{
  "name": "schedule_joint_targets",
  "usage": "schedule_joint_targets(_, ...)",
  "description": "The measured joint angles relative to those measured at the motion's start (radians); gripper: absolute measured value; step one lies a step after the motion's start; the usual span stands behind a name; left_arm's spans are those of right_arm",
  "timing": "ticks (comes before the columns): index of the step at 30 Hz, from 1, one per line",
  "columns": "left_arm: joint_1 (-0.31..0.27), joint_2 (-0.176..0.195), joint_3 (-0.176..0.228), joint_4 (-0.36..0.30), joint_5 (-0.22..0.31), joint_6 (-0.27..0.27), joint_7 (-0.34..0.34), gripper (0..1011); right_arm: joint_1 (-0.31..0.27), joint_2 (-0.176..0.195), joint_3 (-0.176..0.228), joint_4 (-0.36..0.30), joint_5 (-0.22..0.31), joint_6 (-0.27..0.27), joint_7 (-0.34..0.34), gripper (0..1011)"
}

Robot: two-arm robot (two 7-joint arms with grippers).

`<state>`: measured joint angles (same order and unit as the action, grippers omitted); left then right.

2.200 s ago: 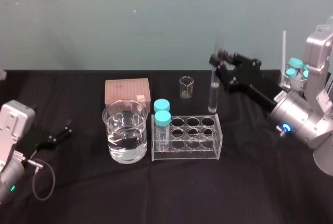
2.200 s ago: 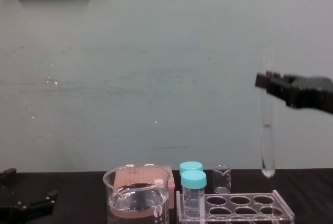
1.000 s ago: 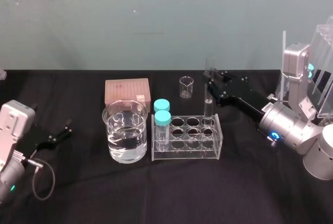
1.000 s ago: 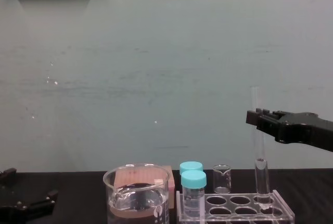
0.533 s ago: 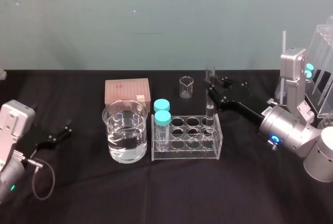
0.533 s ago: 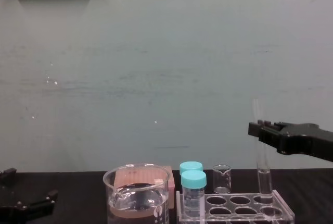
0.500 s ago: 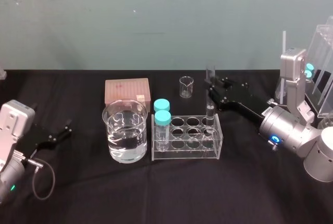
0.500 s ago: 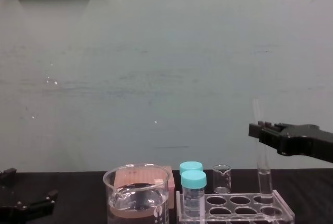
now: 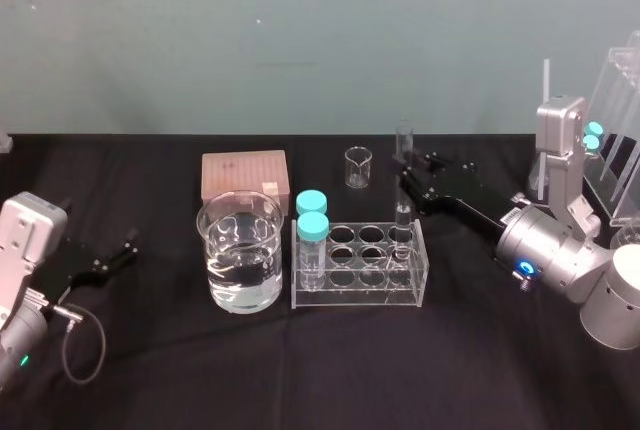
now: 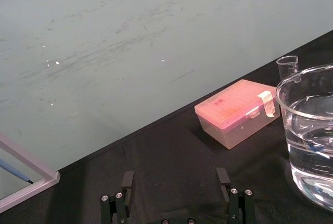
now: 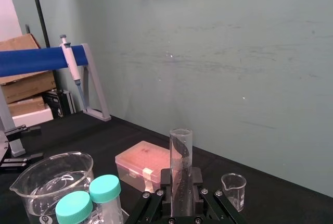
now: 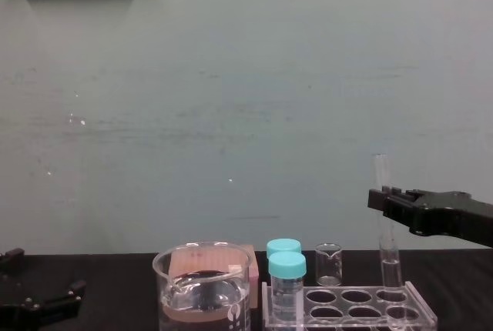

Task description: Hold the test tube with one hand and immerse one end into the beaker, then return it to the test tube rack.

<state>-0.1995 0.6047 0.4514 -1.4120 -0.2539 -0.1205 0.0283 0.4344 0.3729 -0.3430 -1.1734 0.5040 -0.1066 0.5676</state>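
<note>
The test tube point(image 9: 403, 155) stands upright with its lower end down in the far right hole of the clear test tube rack point(image 9: 350, 296). My right gripper point(image 9: 407, 178) reaches in from the right and is shut on the tube's upper part. In the right wrist view both fingers point(image 11: 166, 183) press the tube point(image 11: 180, 151). From the chest, the tube point(image 12: 383, 227) rises above the rack point(image 12: 350, 309) through the gripper point(image 12: 379, 199). The beaker point(image 9: 240, 250) with water stands left of the rack. My left gripper point(image 9: 122, 252) rests open at the far left, parked.
Two teal-capped vials point(image 9: 312, 218) fill the rack's left end. A pink tip box point(image 9: 244, 175) and a tiny beaker point(image 9: 357, 166) sit behind. A clear acrylic stand point(image 9: 622, 140) with teal-capped vials is at the far right.
My right gripper has come down with the test tube, lowering it into the rack's far right hole. The left arm has not moved.
</note>
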Motion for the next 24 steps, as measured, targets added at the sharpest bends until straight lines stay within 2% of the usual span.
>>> schedule_joint_targets(24,0.0,0.0,0.0,0.0,0.0,0.0,0.0,1000,0.035,-0.018,-0.013,0.053,0.001,-0.002,0.017,224)
